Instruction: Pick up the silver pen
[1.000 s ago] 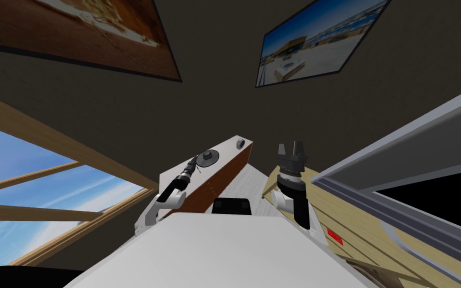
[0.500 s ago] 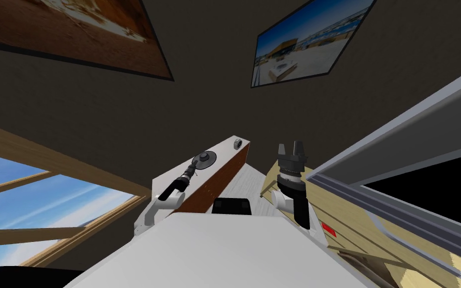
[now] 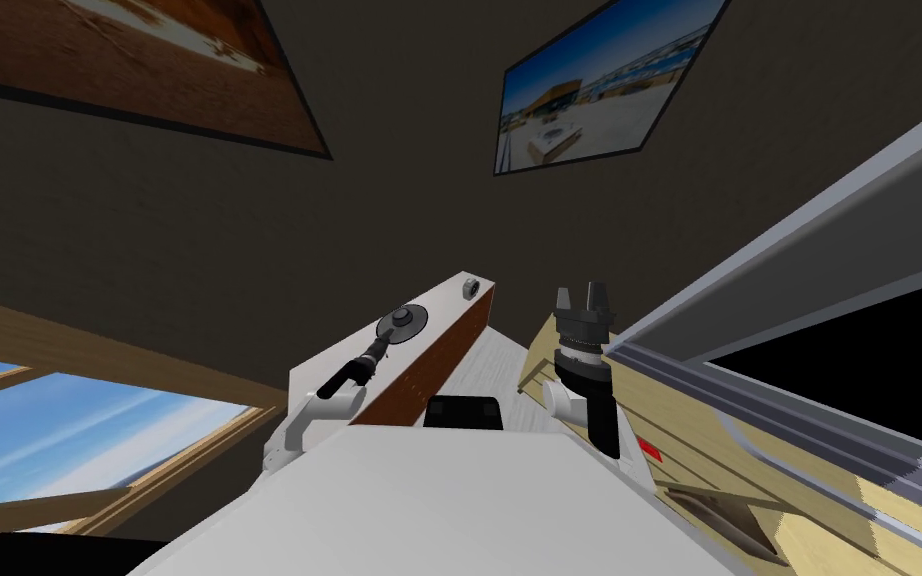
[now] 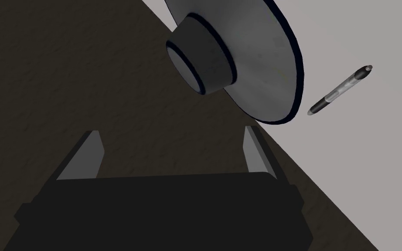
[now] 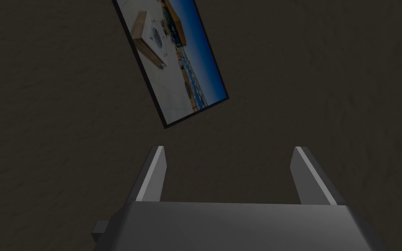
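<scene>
The silver pen (image 4: 339, 90), grey with dark ends, lies on the pale top (image 4: 370, 35) of a low cabinet (image 3: 429, 365), just on the near side of a grey disc with a round knob (image 4: 239, 56). My left gripper (image 4: 171, 152) hangs open near the cabinet's edge. The disc is ahead of it, and the pen lies off past the finger (image 4: 259, 150) on the disc's side, apart from both fingers. In the head view the left gripper (image 3: 382, 343) reaches to the disc (image 3: 402, 320). My right gripper (image 3: 581, 298) is raised beside the cabinet, open and holding nothing.
A small grey cylinder (image 3: 469, 288) stands at the cabinet top's far end. A pale wooden slatted piece (image 3: 709, 460) with a small red thing (image 3: 651, 452) lies to the right under a grey rail (image 3: 799, 300). A window (image 3: 99, 440) is low on the left.
The whole head view has slid left, so I have turned; the cabinet sits a little further left. The left arm stays stretched to the disc. The right arm has not moved.
</scene>
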Tool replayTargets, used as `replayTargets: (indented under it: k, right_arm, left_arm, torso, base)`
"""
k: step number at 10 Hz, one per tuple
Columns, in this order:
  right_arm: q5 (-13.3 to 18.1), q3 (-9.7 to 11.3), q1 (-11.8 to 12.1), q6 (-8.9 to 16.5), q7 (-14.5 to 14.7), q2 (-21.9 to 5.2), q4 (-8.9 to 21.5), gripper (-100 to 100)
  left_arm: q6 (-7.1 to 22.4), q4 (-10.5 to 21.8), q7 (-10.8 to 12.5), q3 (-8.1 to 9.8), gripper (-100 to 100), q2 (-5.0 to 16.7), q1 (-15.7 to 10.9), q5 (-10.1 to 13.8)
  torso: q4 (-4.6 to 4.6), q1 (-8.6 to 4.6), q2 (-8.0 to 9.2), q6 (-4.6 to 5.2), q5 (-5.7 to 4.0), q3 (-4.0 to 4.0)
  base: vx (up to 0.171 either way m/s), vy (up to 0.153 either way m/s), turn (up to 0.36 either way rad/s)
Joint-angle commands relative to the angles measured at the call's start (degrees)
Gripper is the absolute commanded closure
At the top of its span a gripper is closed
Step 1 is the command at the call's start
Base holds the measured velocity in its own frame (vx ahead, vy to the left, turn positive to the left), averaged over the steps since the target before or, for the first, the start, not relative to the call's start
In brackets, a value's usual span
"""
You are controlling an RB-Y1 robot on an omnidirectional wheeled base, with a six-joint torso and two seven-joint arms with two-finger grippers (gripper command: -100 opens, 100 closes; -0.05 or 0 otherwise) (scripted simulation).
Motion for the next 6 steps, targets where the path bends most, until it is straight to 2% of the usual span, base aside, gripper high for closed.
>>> replayTargets:
  k: [1,2,5,6]
  right_arm:
    - [0.00,0.00,0.00,0.00,0.00,0.00,0.00,0]
    - [0.00,0.00,0.00,0.00,0.00,0.00,0.00,0]
    - [0.00,0.00,0.00,0.00,0.00,0.00,0.00,0]
    - [0.00,0.00,0.00,0.00,0.00,0.00,0.00,0]
  left_arm:
    - [2.86,2.08,-0.52,0.04,-100,1.22,-0.40,0.35]
    - [3.20,2.08,-0.52,0.04,-100,1.22,-0.40,0.35]
    - [7.78,5.11,-1.28,0.20,-100,3.64,-0.71,1.04]
    - [8.23,5.11,-1.28,0.20,-100,3.64,-0.71,1.04]
  torso:
    - [0.00,0.00,0.00,0.00,0.00,0.00]
    - [0.00,0.00,-0.01,0.02,0.00,0.00]
    - [0.00,0.01,0.00,-0.01,0.00,0.00]
    - [0.00,-0.01,-0.01,0.02,0.00,-0.01]
  base:
    - [0.026,-0.005,-0.106]
    - [0.025,-0.003,-0.066]
    - [0.029,-0.004,-0.108]
    - [0.027,-0.002,-0.059]
